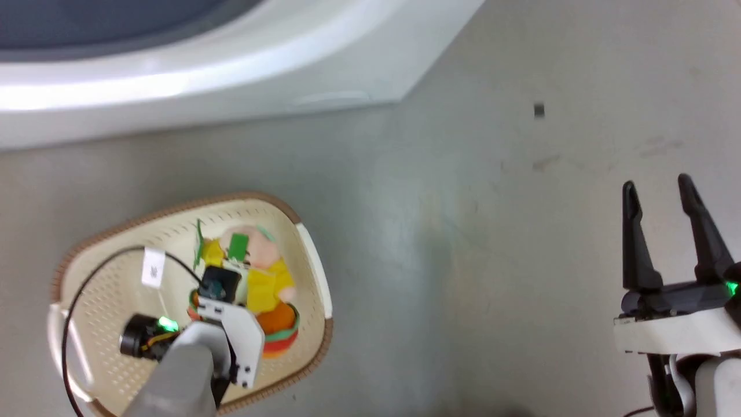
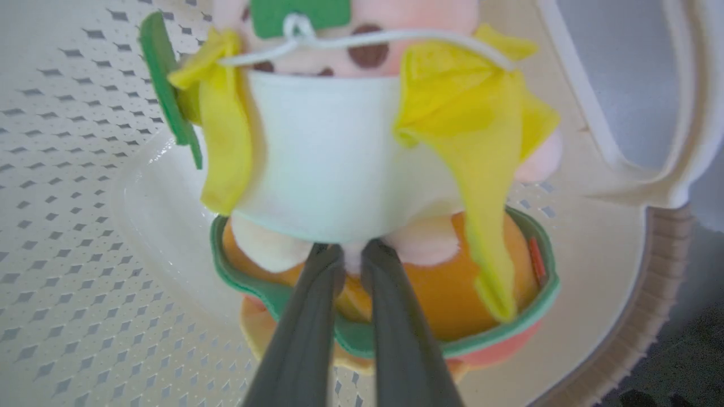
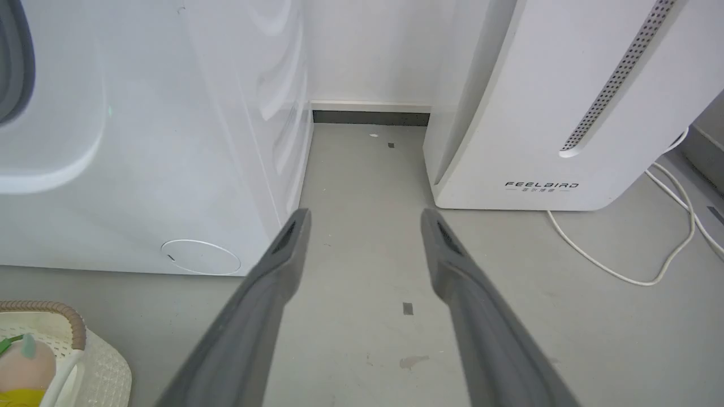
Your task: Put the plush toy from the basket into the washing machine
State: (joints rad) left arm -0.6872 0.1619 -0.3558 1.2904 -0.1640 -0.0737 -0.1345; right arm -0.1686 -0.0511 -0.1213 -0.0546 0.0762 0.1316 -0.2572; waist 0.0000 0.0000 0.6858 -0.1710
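Observation:
The plush toy [image 1: 260, 278] lies in the oval cream basket [image 1: 104, 278] on the floor at the lower left of the head view; it shows an orange bun, yellow and green layers, a pale pink face and green tags. My left gripper [image 2: 352, 254] reaches down into the basket [image 2: 68, 169], its fingers nearly together and pinching a pale part of the toy [image 2: 328, 164] above the orange bun. My right gripper [image 1: 657, 185] hangs open over bare floor at the far right, nothing between its fingers. The white washing machine [image 1: 202, 98] stands just behind the basket.
In the right wrist view the washing machine's [image 3: 141, 141] front and side are on the left, and a white appliance marked FEELBIRD [image 3: 537, 113] is on the right. Grey floor runs between them, and a white cable [image 3: 650, 271] lies on the floor at the right.

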